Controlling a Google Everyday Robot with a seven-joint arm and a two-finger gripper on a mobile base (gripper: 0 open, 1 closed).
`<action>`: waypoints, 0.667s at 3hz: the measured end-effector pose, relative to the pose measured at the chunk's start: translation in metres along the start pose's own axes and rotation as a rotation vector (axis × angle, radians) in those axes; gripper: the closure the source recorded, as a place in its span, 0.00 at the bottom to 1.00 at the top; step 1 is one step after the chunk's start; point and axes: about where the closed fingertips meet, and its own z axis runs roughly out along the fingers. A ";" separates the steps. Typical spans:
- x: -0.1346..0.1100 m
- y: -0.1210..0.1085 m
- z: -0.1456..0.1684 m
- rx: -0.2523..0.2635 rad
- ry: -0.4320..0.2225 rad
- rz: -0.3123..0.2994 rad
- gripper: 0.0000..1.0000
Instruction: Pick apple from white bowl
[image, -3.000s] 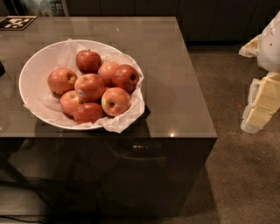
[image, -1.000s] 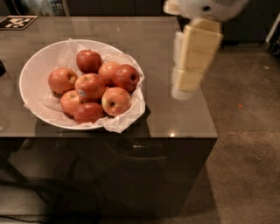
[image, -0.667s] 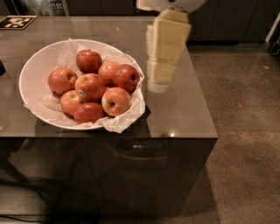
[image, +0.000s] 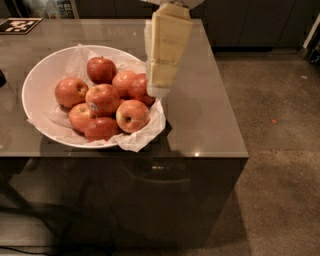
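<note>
eight apples packed tight, one wanted: the likeliest slip is taking the wrong fruit

camera view: the white bowl (image: 40, 82) stands on the grey table (image: 205, 110), toward 9 o'clock of the top and close to its 6 o'clock edge; the gripper (image: 159, 91) hangs over the bowl's rim at about 3 o'clock, its tip just beside the edge apple (image: 140, 89) there; it shows as one pale slab, so whether it is spread or closed i cannot tell; nothing appears to be held.

the apple (image: 102, 98), marked by a small sticker on its 7 o'clock side, lies near the middle of the pile, with neighbours touching it all round, so it is well apart from the gripper's tip.

my reading of the risks: a straight descent from here would meet the edge apple, not the stickered one; a move toward 9 o'clock seems needed first; with so little room around the target, a downward push could wedge against the front apple (image: 132, 116) and shove it toward 5 o'clock, where the paper lining (image: 142, 141) droops over the rim and fruit could roll out; the paper itself might get snagged and lift; a hard sideways nudge could slide the bowl toward the table's near edge.
</note>
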 end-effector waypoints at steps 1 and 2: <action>-0.019 -0.016 0.021 -0.033 -0.017 -0.018 0.00; -0.052 -0.028 0.039 -0.068 -0.061 -0.018 0.00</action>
